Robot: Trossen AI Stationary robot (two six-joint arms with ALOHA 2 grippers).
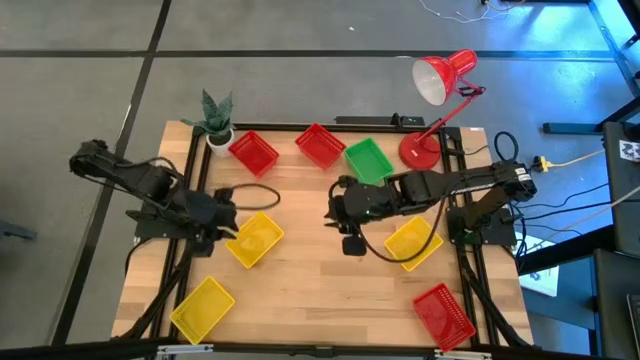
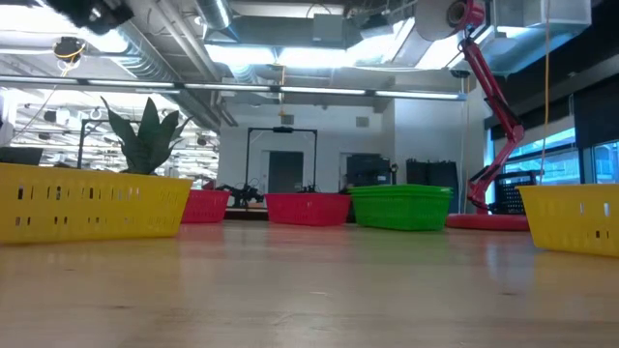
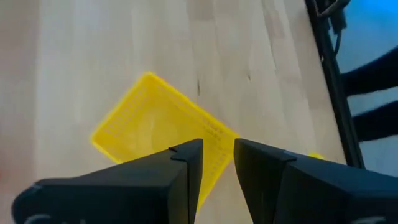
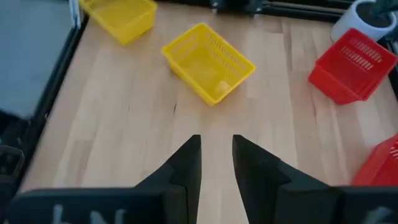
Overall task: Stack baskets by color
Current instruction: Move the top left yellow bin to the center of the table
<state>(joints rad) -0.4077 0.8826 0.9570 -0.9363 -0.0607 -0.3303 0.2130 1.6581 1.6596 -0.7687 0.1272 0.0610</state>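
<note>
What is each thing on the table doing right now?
Left end effector: open, empty, over a yellow basket.
Right end effector: open, empty.
Yellow baskets: three, upright, apart, unstacked.
Red baskets: three, upright, apart, unstacked.
Green basket: upright, beside a red one.
Lamp: standing.
Plant: upright in its pot.

Seven shallow rectangular plastic lattice baskets are scattered singly (none stacked): three yellow baskets (image 1: 254,238) (image 1: 203,306) (image 1: 412,243), three red baskets (image 1: 253,152) (image 1: 320,146) (image 1: 443,314), one green basket (image 1: 368,160). All are set upright.

Two dark jointed arms, black cables, wedge-shaped black fingers (image 3: 180,180)
</note>
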